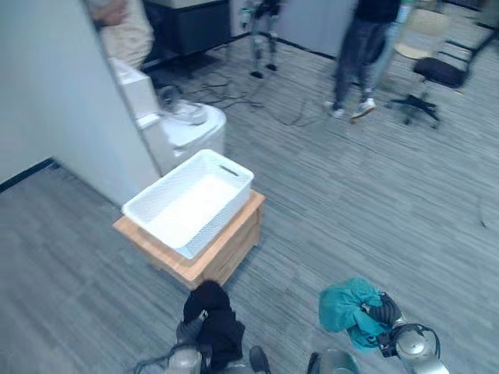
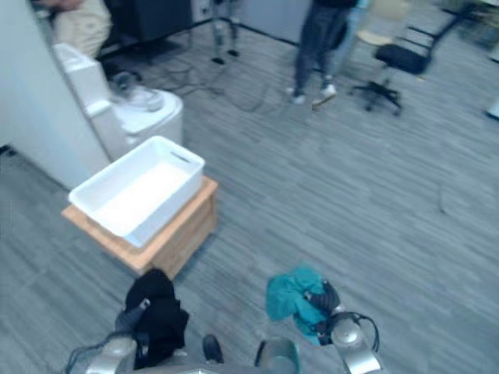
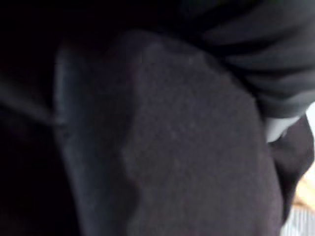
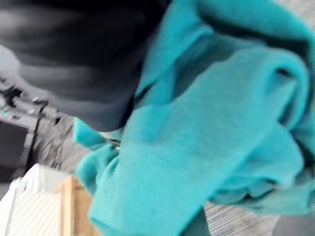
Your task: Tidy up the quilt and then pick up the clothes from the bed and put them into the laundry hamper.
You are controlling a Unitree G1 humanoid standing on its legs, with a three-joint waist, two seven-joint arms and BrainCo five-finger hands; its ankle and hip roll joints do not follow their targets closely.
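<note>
A black garment [image 1: 212,318] hangs bunched from my left hand [image 2: 129,319] low in the eye views, just in front of the wooden box. My left wrist view shows that dark cloth [image 3: 187,147] pressed right against the camera. My right hand [image 1: 384,312] is shut on a crumpled teal garment [image 1: 348,306] to the right, held over the grey floor. The same teal cloth [image 4: 211,132] drapes past the hand in the right wrist view. A white perforated laundry hamper [image 1: 222,214] stands empty on a low wooden box [image 1: 231,251], ahead and left of both hands.
A pale partition wall [image 1: 62,93] rises on the left, with a white rounded unit [image 1: 187,128] behind the hamper. At the back a person's legs [image 1: 359,54] stand near a black office chair [image 1: 437,74]. Loose cables [image 1: 234,97] lie on the grey floor.
</note>
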